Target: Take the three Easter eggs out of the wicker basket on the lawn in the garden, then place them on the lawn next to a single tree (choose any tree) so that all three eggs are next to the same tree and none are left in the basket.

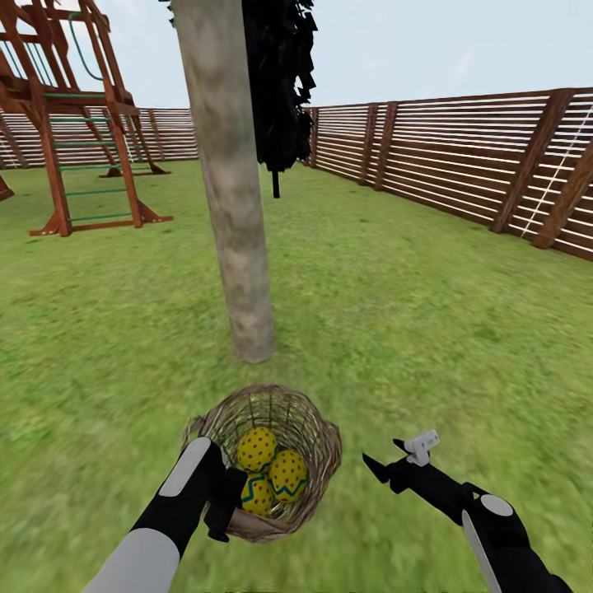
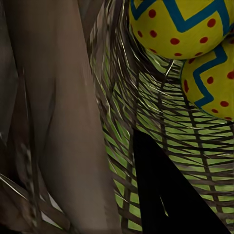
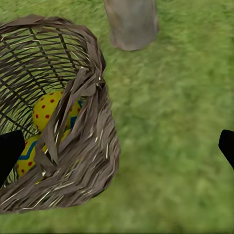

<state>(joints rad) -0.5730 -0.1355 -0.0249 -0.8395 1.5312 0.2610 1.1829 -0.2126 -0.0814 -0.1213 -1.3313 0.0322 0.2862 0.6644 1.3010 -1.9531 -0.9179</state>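
Lifting the three Easter eggs out called for a straight-down reach, clear of the woven rim. All three lay in the wicker basket, which hung above the lawn near the tree. The left end effector pressed the basket wall, opening unclear. The right end effector was spread wide, empty, just beside the basket.

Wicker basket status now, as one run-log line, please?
wicker basket: beside tree | Easter eggs: three inside | left gripper: at rim | right gripper: open, empty
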